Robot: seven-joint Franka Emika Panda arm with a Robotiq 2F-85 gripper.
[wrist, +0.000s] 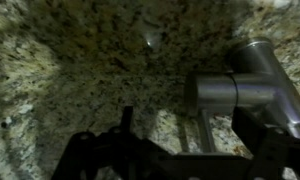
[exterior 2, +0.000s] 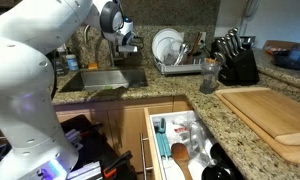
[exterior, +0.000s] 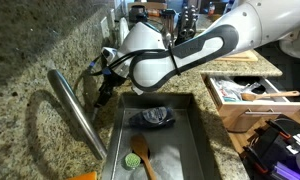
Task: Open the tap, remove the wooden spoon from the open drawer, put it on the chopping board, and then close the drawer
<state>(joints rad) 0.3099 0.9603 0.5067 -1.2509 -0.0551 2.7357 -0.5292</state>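
The tap [exterior: 76, 112] is a long steel spout slanting over the sink. In the wrist view its steel body [wrist: 258, 82] fills the right side, and the thin lever [wrist: 203, 128] stands between my fingers. My gripper [wrist: 187, 138] is open around the lever without clamping it. In both exterior views the gripper [exterior: 102, 97] [exterior 2: 127, 45] hangs at the tap's base behind the sink. The drawer [exterior 2: 150, 140] [exterior: 222, 96] stands pulled open with several utensils inside; I can pick out the wooden spoon among them. The chopping board [exterior 2: 275, 115] lies on the counter.
The sink [exterior: 198, 130] holds a green brush [exterior: 140, 155] and a dark cloth [exterior: 156, 117]. A dish rack [exterior 2: 175, 55] with plates and a knife block [exterior 2: 236, 62] stand on the counter behind the board. A darker orange-brown spoon [exterior 2: 179, 156] lies in the drawer.
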